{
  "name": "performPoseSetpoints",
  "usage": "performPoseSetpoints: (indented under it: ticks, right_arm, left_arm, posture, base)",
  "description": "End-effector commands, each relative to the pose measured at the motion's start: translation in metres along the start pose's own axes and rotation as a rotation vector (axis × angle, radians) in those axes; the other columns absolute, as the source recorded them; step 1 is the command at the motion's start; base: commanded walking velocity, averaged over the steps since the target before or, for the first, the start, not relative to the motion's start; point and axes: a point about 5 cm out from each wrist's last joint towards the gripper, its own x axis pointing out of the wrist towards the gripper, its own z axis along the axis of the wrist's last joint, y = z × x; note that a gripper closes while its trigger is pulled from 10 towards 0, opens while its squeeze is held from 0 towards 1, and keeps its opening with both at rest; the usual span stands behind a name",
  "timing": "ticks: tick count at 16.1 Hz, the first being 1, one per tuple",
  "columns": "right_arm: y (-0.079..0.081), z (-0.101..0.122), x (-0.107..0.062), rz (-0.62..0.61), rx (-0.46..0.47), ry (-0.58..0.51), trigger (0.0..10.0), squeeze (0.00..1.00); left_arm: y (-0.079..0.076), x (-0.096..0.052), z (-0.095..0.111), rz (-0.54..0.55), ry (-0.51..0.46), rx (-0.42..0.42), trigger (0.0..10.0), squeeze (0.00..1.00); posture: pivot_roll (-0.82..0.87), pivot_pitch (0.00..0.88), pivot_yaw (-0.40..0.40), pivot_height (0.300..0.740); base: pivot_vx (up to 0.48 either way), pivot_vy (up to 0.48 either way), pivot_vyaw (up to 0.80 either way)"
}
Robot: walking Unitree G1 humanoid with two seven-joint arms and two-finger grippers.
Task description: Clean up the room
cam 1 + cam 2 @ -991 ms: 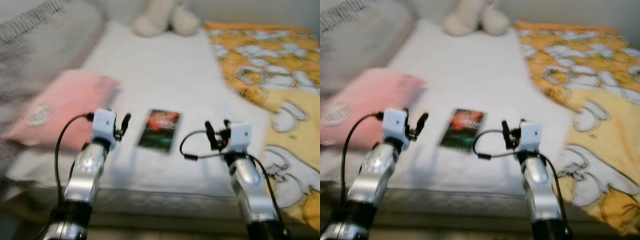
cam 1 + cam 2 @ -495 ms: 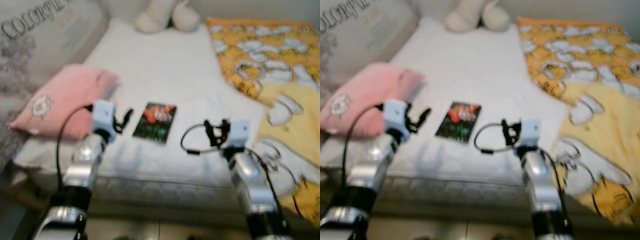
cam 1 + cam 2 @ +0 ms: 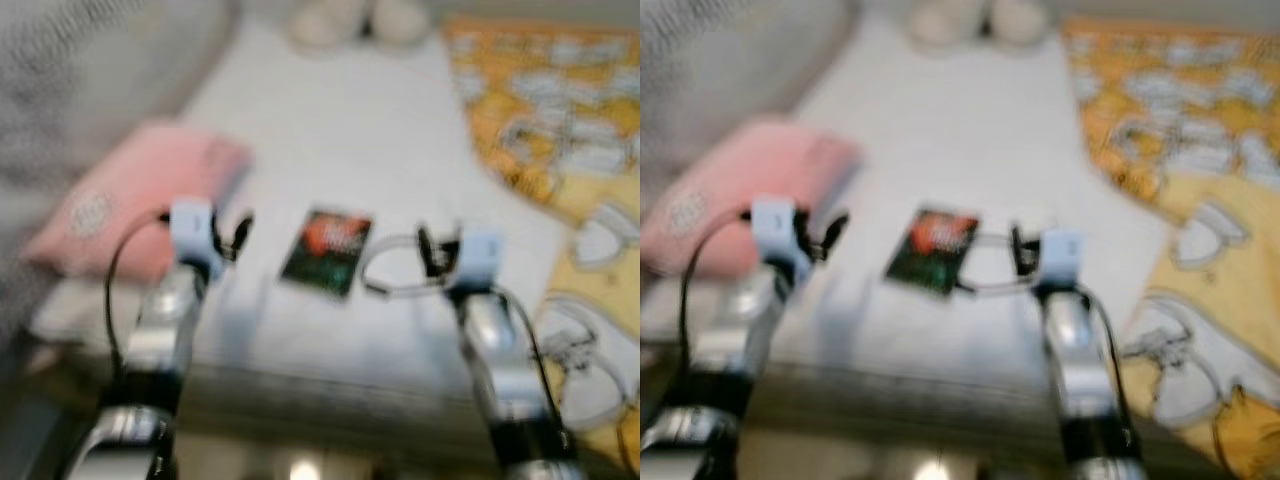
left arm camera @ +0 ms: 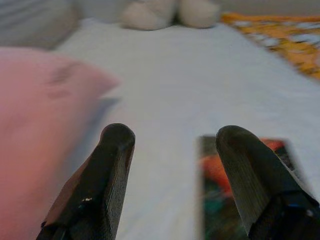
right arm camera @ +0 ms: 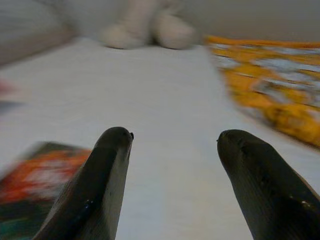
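Book (image 3: pixel 328 252) flat on bed (image 3: pixel 330 130), between both pincers. Left pincer (image 4: pixel 172 150) wide, empty. Right pincer (image 5: pixel 175 150) wide, empty. Risk: thin book on soft sheet; fingertips may snag fabric or push book away.

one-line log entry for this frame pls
left claw: open, over bed sheet | right claw: open, empty | book: flat on sheet between claws | pink pillow: left of book | view: blurred
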Motion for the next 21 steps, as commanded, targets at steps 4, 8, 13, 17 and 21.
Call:
performPoseSetpoints:
  ticks: [4, 8, 13, 17, 21]
  right_arm:
    - [0.003, -0.008, 0.007, 0.013, 0.197, 0.084, 10.0, 0.0]
    - [0.006, -0.031, 0.011, 0.064, 0.46, 0.256, 10.0, 0.0]
    - [0.016, -0.037, 0.011, 0.129, 0.618, 0.301, 10.0, 0.0]
    - [0.048, -0.019, 0.012, 0.247, 0.709, 0.271, 10.0, 0.0]
    - [0.064, -0.02, 0.011, 0.281, 0.832, 0.307, 10.0, 0.0]
  left_arm:
    - [-0.012, 0.014, -0.002, -0.117, 0.086, -0.027, 10.0, 0.0]
    - [0.005, 0.022, -0.011, -0.116, 0.19, -0.128, 10.0, 0.0]
    - [0.024, 0.015, -0.023, -0.128, 0.268, -0.207, 10.0, 0.0]
    - [0.033, 0.017, -0.015, -0.116, 0.202, -0.281, 10.0, 0.0]
    - [0.028, 0.018, -0.017, -0.132, 0.207, -0.294, 10.0, 0.0]
  posture:
    - [-0.07, 0.134, 0.026, 0.74]
    - [-0.09, 0.181, 0.033, 0.74]
    - [-0.08, 0.286, 0.05, 0.74]
    - [-0.1, 0.309, 0.054, 0.74]
    - [-0.1, 0.307, 0.051, 0.74]
  base:
    - [0.0, 0.0, 0.0]
    - [0.0, 0.0, 0.0]
    - [0.0, 0.0, 0.0]
    - [0.0, 0.0, 0.0]
    - [0.0, 0.0, 0.0]
